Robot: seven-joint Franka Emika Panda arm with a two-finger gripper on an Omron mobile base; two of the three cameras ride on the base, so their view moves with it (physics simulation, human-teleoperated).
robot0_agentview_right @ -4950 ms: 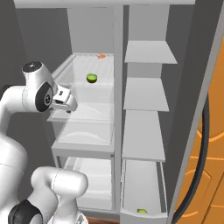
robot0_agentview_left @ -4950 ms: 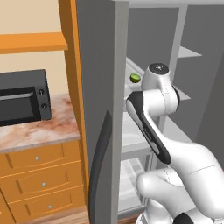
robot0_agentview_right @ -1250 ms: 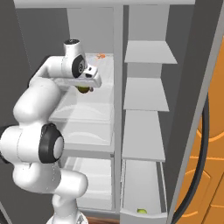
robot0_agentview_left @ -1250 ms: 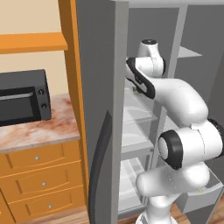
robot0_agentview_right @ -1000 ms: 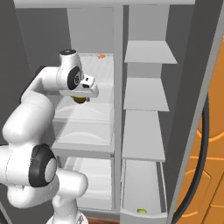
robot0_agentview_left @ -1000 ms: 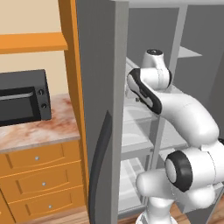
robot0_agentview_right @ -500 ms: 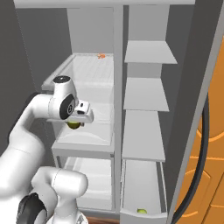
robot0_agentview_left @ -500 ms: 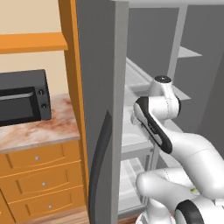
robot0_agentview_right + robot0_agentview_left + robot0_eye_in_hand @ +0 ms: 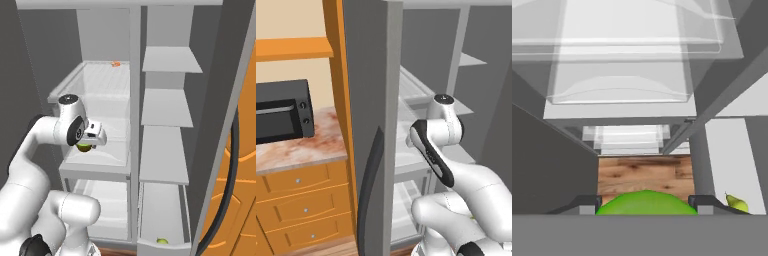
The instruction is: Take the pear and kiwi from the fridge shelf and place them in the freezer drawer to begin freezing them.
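Between the claw's (image 9: pixel 646 204) 2 fingertips sits the kiwi (image 9: pixel 646 204), gripped tight, pear (image 9: pixel 736 202) lower right.

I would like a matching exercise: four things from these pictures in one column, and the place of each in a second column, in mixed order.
Things:
1. kiwi
2. pear
3. small orange item
4. microwave

Places:
A. on the marble counter
B. at the back of the top fridge shelf
C. between the fingers of the gripper
D. in the freezer drawer

Pairs: 1-C, 2-D, 3-B, 4-A
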